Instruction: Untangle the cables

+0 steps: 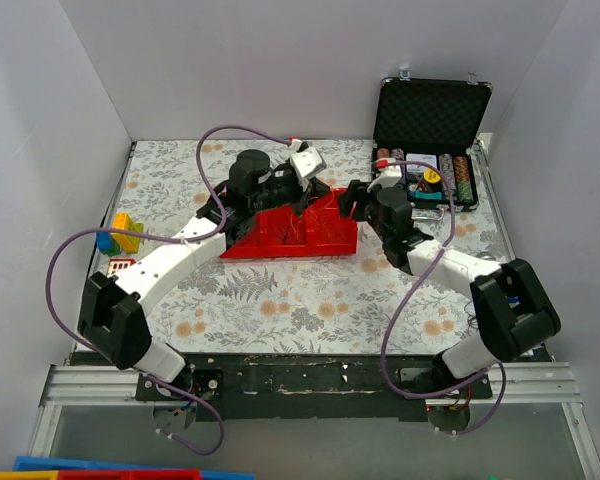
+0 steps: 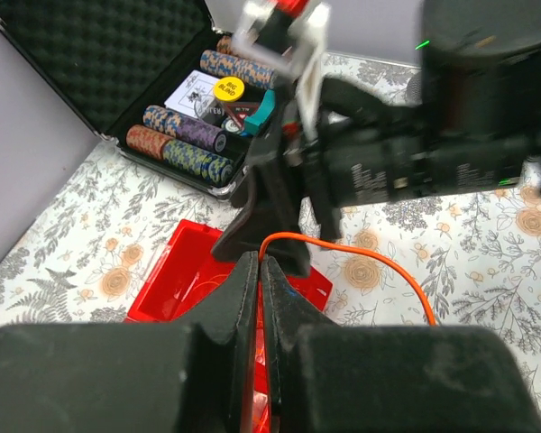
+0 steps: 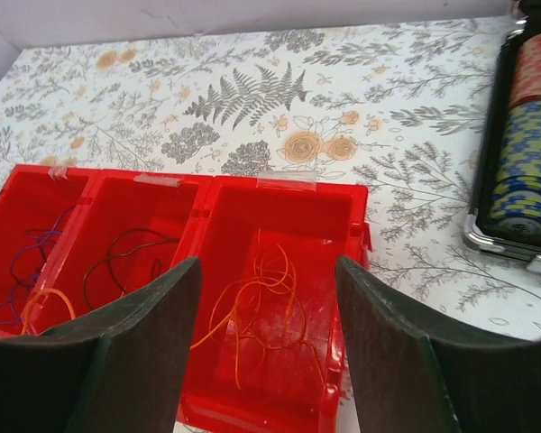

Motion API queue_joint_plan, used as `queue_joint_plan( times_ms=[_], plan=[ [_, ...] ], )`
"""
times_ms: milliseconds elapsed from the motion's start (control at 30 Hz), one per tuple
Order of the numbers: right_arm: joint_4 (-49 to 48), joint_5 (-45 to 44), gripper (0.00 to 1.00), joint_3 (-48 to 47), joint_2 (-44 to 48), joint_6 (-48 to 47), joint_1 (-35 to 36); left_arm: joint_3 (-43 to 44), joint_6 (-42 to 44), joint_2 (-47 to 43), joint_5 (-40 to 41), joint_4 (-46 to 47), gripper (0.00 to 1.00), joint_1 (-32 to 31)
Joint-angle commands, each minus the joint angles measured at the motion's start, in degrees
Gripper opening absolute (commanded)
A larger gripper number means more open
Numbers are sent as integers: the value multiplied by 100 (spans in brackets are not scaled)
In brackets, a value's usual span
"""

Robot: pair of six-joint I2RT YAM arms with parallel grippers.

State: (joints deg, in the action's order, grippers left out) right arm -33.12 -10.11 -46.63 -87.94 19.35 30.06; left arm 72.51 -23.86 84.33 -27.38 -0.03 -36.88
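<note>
The cables lie sorted in a red tray (image 3: 288,180) of three compartments. Orange loops (image 3: 291,294) fill the right one, a dark strand (image 3: 117,257) the middle one, and purple strands (image 3: 27,262) the left one. My right gripper (image 3: 268,263) hangs open over the right compartment, with nothing between its fingers. My left gripper (image 2: 260,262) is shut on one thin orange cable (image 2: 373,252), which arcs away to the right above the tray (image 2: 176,271). In the top view both grippers, left (image 1: 315,205) and right (image 1: 348,200), meet over the tray (image 1: 280,245).
An open black case of poker chips (image 1: 430,120) stands at the back right, close to the tray's right end (image 3: 527,135). A yellow and blue toy (image 1: 120,235) lies at the left edge. Lilac arm hoses loop beside both arms.
</note>
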Motion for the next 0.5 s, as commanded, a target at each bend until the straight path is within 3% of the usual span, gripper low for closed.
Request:
queue_joint_plan(
  times_ms=[0, 200, 467],
  plan=[
    [139, -614, 69, 276, 996, 165, -1, 307, -163, 267, 75, 258, 0, -21],
    [877, -1809, 68, 760, 2227, 271, -18, 904, -198, 838, -57, 355, 0, -126],
    [1518, -2249, 68, 1279, 3625, 218, -273, 2021, -181, 1585, -5, 346, 0, -293]
  ],
)
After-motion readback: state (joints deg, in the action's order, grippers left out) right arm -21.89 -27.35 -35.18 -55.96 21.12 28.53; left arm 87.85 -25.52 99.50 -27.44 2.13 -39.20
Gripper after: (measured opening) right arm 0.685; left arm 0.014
